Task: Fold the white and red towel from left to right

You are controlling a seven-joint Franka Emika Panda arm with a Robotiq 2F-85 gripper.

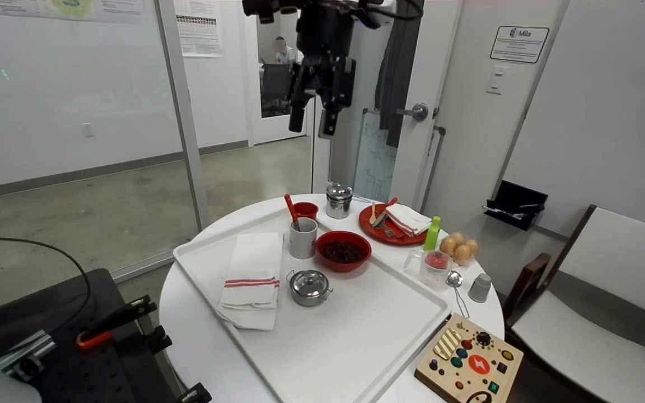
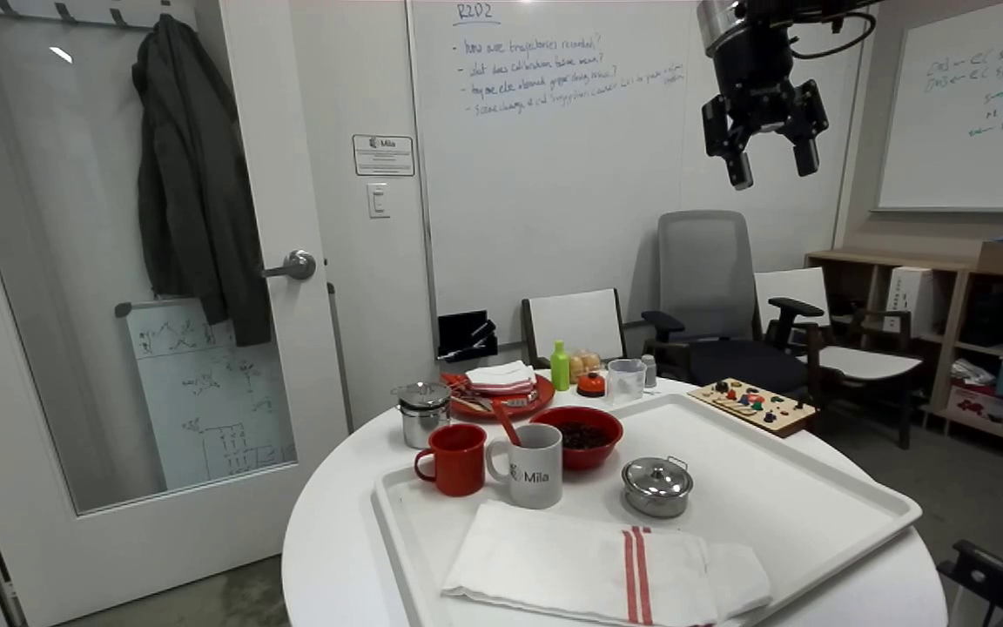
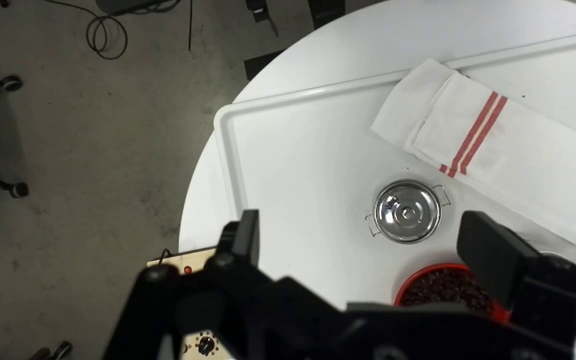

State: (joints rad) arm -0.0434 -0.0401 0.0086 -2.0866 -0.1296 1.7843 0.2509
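Observation:
The white and red towel (image 1: 255, 254) lies flat on the white tray (image 1: 244, 348), folded in layers into a long strip. Two red stripes cross it near one end, where the under layers stick out. It also shows in an exterior view (image 2: 554, 557) and at the right of the wrist view (image 3: 538, 145), where its far end is cut off by the frame edge. My gripper (image 1: 312, 122) is high above the table, apart from everything. It also shows in an exterior view (image 2: 773, 165). In the wrist view its fingers (image 3: 360, 225) are wide apart with nothing between them.
Beside the towel stand a lidded metal pot (image 1: 309, 288), a grey mug (image 1: 302, 243) with a red utensil, a red cup (image 2: 458, 461) and a red bowl (image 1: 345, 265) of dark pieces. A red plate (image 1: 410, 241) holds cutlery and another striped cloth (image 1: 406, 217).

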